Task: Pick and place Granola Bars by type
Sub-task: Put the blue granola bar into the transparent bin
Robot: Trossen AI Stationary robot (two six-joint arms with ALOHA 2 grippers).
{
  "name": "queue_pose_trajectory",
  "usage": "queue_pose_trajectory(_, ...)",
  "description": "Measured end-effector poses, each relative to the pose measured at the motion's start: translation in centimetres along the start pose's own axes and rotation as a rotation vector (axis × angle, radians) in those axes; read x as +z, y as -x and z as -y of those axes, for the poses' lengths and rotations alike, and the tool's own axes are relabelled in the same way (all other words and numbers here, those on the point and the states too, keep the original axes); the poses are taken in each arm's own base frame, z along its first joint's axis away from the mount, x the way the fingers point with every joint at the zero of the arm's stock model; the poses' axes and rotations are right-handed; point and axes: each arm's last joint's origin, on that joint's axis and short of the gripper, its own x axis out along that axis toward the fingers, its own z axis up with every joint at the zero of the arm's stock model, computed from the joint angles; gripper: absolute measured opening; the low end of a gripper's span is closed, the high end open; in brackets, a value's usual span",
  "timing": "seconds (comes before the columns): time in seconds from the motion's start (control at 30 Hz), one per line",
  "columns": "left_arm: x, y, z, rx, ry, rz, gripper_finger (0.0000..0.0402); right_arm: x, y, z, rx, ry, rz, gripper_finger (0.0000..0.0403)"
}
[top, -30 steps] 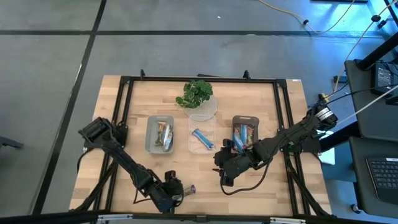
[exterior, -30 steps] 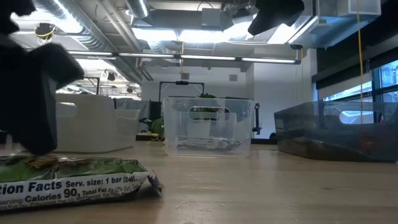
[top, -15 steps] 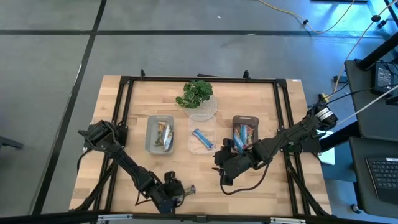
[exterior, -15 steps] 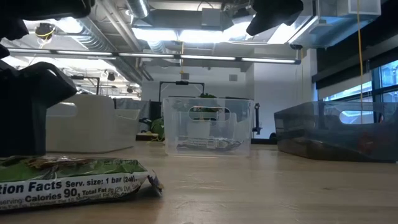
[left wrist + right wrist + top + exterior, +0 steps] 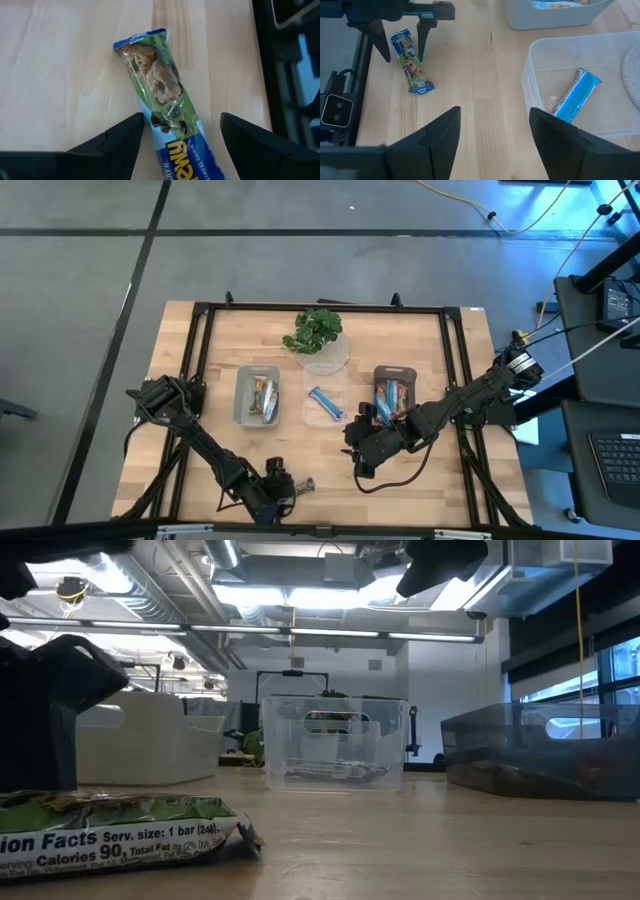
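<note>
One granola bar (image 5: 159,95) in a green and blue wrapper lies flat on the wood near the table's front edge, and shows again in the high view (image 5: 302,485) and the low view (image 5: 110,830). My left gripper (image 5: 182,137) is low over it, open, one finger on each long side of its near half. I cannot see either finger touching the bar. My right gripper (image 5: 495,137) hovers open above the table's middle (image 5: 360,448), with nothing between its fingers. Other bars lie in the bins.
Three bins stand in a row mid-table. The grey bin (image 5: 258,395) holds green-brown bars, the clear bin (image 5: 540,60) holds a blue bar (image 5: 575,95), and the dark bin (image 5: 393,392) holds mixed bars. A potted plant (image 5: 318,330) stands behind them. A black frame (image 5: 200,330) runs round the tabletop.
My left gripper has sunk slightly toward the bar, its fingers still open. The bar has stayed where it was.
</note>
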Motion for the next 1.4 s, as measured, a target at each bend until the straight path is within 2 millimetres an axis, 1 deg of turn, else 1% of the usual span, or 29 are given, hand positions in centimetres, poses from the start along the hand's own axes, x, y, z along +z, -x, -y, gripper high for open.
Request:
queue_pose_trajectory(0.2, -1.3, -0.9, 0.0, 0.061, -0.185, -0.02, 0.0248, 0.0, 0.0, 0.0, 0.0, 0.0, 0.0, 0.0239)
queue_pose_trajectory(0.3, -1.5, -0.9, 0.1, 0.08, -0.241, -0.011, 0.0238, 0.0, 0.0, 0.0, 0.0, -0.001, 0.0, 0.0239)
queue_pose_trajectory(0.57, -1.3, -1.0, -0.4, 0.103, -0.189, -0.021, 0.0197, 0.0, 0.0, 0.0, -0.001, -0.001, 0.001, 0.0239)
queue_pose_trajectory(0.83, -1.2, -1.1, -0.5, 0.114, -0.202, -0.003, 0.0142, 0.0, 0.0, 0.0, -0.002, 0.002, 0.0, 0.0239)
queue_pose_trajectory(0.93, -1.2, -1.2, -0.4, 0.12, -0.224, 0.018, 0.0127, 0.0, 0.0, 0.0, -0.002, 0.002, -0.001, 0.0239)
queue_pose_trajectory(1.13, -1.0, -1.3, -0.4, 0.12, -0.29, 0.043, 0.0127, 0.0, 0.0, 0.0, -0.002, 0.003, -0.002, 0.0239)
queue_pose_trajectory(1.4, -0.8, -1.3, -0.2, 0.105, -0.239, 0.074, 0.0131, 0.0, 0.0, 0.0, -0.002, 0.003, -0.002, 0.0239)
